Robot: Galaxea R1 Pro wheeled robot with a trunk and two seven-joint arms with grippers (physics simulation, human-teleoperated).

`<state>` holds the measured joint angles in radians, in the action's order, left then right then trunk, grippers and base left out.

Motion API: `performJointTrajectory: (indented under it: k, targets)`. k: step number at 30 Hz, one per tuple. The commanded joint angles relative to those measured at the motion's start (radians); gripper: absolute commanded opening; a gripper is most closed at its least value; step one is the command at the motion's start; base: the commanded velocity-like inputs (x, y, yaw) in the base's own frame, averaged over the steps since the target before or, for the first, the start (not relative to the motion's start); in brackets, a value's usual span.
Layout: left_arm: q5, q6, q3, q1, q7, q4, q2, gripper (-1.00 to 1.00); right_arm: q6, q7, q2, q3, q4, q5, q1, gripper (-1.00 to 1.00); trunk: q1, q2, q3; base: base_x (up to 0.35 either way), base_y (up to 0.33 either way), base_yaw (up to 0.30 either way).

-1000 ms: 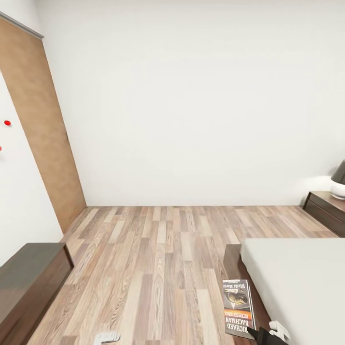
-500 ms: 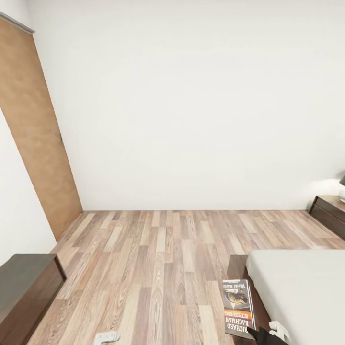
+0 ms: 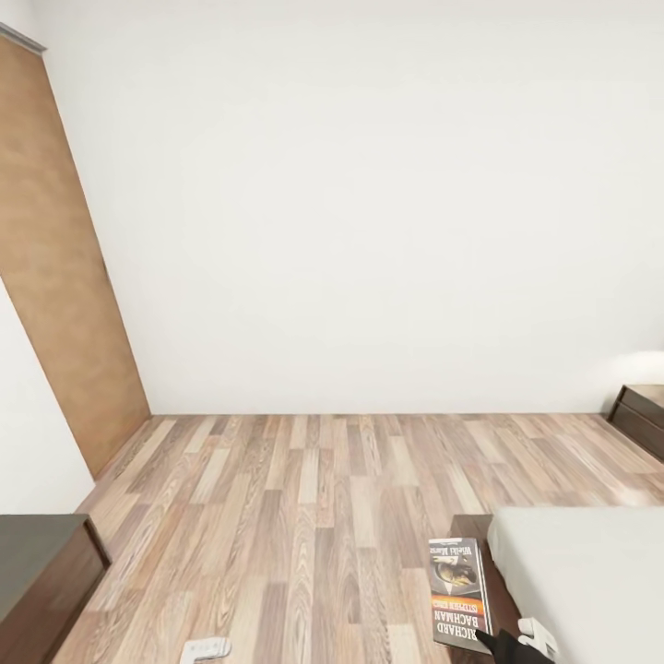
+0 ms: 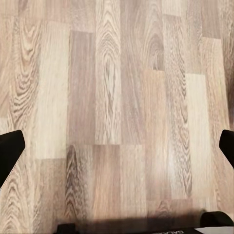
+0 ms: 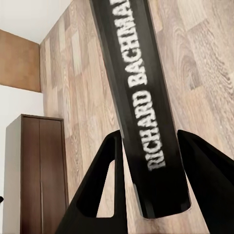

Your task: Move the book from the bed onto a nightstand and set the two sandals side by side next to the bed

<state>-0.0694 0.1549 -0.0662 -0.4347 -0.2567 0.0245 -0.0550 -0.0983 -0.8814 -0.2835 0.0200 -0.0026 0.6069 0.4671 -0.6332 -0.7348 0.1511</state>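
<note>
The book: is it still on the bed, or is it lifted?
Lifted: the book sits between the right gripper fingers, above the wood floor, beside the bed.

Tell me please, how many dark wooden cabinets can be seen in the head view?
2: one cabinet at the lower left by the white wall, one nightstand at the right edge beyond the bed. Others may lie outside the frame.

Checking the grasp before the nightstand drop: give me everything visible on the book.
The book is a thick paperback with a dark cover, a grey-white picture, an orange band and white "Richard Bachman" lettering. In the right wrist view its black spine runs between the fingers of the right gripper, which is shut on it. It is held in the air over the wood floor beside the bed's corner, cover facing the head camera.
</note>
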Motion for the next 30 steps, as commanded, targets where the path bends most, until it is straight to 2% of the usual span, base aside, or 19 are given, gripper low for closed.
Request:
performJointTrajectory:
  k: [1, 30]
  targets:
    - [-0.007, 0.0, -0.006, -0.001, -0.007, -0.001, 0.0, 1.0, -0.011, -0.004, 0.0, -0.002, 0.0, 0.011, 0.001, -1.0, -0.001, -0.001, 0.002, 0.333, 0.0, 0.0]
    - [-0.007, 0.001, -0.006, -0.001, -0.007, -0.001, 0.0, 1.0, -0.011, -0.005, 0.0, -0.002, 0.0, 0.011, 0.001, -1.0, -0.001, -0.001, 0.002, 0.333, 0.0, 0.0]
